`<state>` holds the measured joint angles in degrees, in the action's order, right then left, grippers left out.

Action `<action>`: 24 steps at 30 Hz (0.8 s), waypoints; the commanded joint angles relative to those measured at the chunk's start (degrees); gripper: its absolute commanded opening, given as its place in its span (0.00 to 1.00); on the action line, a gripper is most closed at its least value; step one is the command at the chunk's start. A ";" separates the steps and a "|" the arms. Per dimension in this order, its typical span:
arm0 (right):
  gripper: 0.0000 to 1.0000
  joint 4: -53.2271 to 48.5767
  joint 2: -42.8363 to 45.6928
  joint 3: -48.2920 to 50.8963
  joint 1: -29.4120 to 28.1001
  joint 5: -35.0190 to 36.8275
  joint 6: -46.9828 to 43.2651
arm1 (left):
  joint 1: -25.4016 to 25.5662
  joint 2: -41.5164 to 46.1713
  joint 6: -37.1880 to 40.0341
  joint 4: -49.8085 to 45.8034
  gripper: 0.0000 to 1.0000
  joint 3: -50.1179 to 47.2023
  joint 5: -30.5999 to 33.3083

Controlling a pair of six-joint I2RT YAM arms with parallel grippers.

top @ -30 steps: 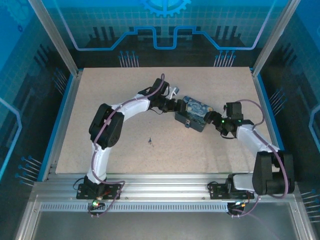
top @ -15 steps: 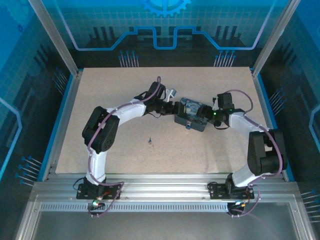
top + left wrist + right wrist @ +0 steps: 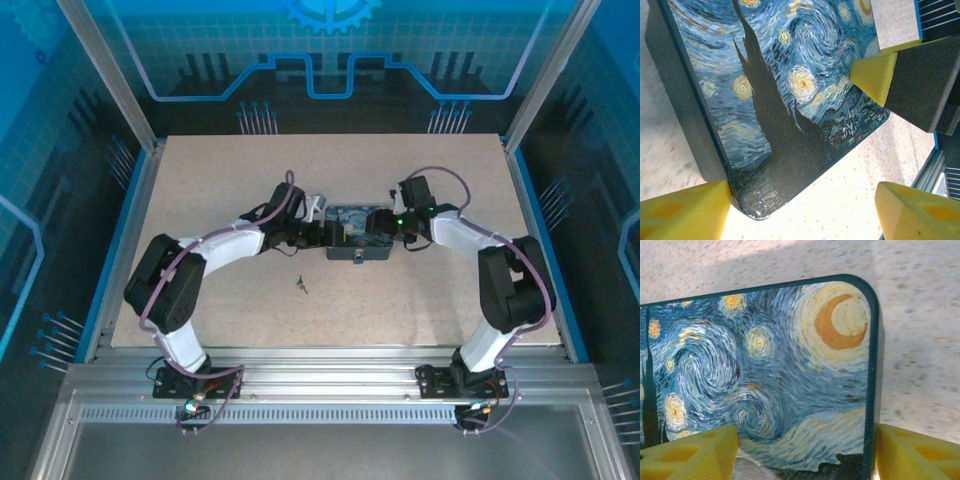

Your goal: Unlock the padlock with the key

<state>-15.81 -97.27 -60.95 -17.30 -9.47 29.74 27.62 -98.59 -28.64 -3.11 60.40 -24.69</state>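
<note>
Wide on the speckled table (image 3: pixel 200 180), and in the middle of it sits the swirl-painted tin box (image 3: pixel 355 235), long axis running left to right across the surface, with an arm closing in on each end. The left gripper (image 3: pixel 802 200) is spread wide around the box's near corner: one yellow pad (image 3: pixel 685 210) sits right against the dark side wall, the other is well clear over bare table. The right gripper (image 3: pixel 807 440) is spread too, one pad over the lid's painted edge and the other just outside the end wall (no clamp on anything that I can see). Down to the small stuff: the padlock (image 3: pixel 358 256) is a silvery speck on the box's near face, pointing towards the arm bases, too small to tell whether its shackle is shut. The key (image 3: pixel 302 284) lies alone on the table, near the box's left end and on the bases' side of it, apart from both grippers; its long axis seems to run roughly far-to-near, though it is tiny. So, by my reading, the unlocking has not begun: fetching the key, lining it up with the keyhole and turning it are all left to do.
</note>
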 commanded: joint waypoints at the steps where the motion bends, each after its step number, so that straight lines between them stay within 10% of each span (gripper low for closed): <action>1: 0.72 -0.01 -1.46 -2.53 -3.06 -3.60 0.09 | -2.06 3.71 -1.16 3.05 0.77 -2.71 0.09; 24: 0.78 -3.52 -1.90 -6.29 -4.12 1.29 0.92 | -2.92 6.09 -5.03 4.27 0.80 -6.80 2.29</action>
<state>-17.96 -98.50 -65.32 -21.28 -7.90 30.81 24.53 -95.04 -33.19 1.41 53.82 -23.66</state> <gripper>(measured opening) 0.775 0.793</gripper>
